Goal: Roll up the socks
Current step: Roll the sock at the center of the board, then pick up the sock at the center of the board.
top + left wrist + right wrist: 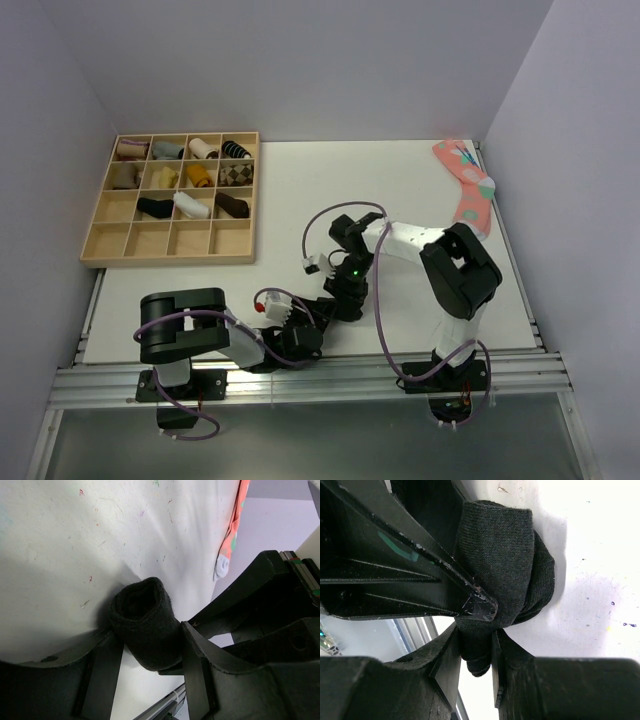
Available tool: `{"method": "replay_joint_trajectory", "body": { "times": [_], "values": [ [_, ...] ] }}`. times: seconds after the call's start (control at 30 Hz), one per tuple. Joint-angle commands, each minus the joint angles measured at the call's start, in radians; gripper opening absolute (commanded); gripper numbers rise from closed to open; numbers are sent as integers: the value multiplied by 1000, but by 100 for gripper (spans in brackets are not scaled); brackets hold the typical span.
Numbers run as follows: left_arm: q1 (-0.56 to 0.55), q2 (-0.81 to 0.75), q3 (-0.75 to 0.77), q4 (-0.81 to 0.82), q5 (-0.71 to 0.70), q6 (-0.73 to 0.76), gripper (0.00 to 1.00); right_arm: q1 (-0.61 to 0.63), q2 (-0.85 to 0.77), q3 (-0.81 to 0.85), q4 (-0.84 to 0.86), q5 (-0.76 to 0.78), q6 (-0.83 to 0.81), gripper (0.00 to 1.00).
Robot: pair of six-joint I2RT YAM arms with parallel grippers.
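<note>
A black sock (144, 622), rolled into a thick bundle, lies on the white table near the front middle. My left gripper (150, 652) is part open around the roll, one finger on each side. My right gripper (476, 655) is shut on the sock (507, 560), pinching a narrow end of it between its fingers (447, 662). In the top view both grippers, left (322, 318) and right (347, 297), meet over the sock and hide it. A pink patterned sock (468, 185) lies flat at the far right; it also shows in the left wrist view (239, 510).
A wooden compartment tray (105, 232) stands at the back left, with several rolled socks in its upper cells. The table's front edge and metal rail (300, 385) run just in front of the grippers. The side wall stands close to the pink sock.
</note>
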Motion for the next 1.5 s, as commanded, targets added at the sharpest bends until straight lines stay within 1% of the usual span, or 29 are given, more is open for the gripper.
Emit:
{"method": "replay_joint_trajectory", "body": {
  "times": [0.0,0.3,0.6,0.87,1.07,1.23,1.27,1.33,1.37,1.43,1.47],
  "values": [
    [-3,24,-23,-62,15,33,55,12,11,58,-33,-70,8,23],
    [-3,18,-49,-19,16,35,54,22,42,110,-83,-139,2,23],
    [-2,7,-67,27,18,49,54,52,51,116,-73,-140,19,22],
    [12,4,-107,152,31,90,53,60,60,142,-103,-170,13,22],
    [12,0,-116,202,33,127,51,65,63,138,-97,-177,21,21],
    [14,-5,-133,272,41,151,39,75,57,135,-88,-165,31,22],
    [14,-11,-139,292,41,179,34,75,51,135,-88,-165,36,24],
    [15,-19,-144,305,47,190,30,75,48,135,-84,-162,45,27],
    [17,-29,-145,309,57,207,23,75,40,138,-85,-160,47,31],
    [24,-46,-150,326,68,239,17,75,31,139,-84,-157,51,36],
    [27,-52,-150,322,74,242,11,75,16,136,-77,-145,65,40]
  ]
}}
